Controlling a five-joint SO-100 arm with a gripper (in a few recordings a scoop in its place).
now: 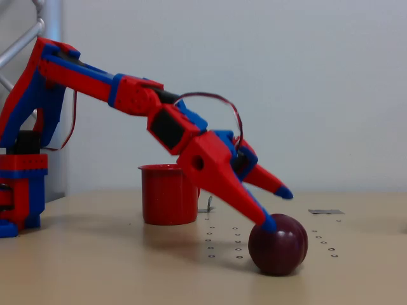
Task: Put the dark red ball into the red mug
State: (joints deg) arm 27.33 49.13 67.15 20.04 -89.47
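The dark red ball (278,245) rests on the beige table (95,267), right of centre and near the front. My red and blue gripper (277,207) reaches down over it from the left with its jaws open. The lower finger's blue tip (269,222) touches the ball's upper left side, and the upper finger's tip (284,192) hangs above the ball, apart from it. The red mug (168,194) stands upright on the table behind the arm, left of the ball, with nothing visible above its rim.
The arm's red and blue base (22,184) stands at the left edge. A small grey plate (325,211) lies flat on the table at the right. Rows of small holes (222,244) dot the tabletop around the ball. A plain wall closes the back.
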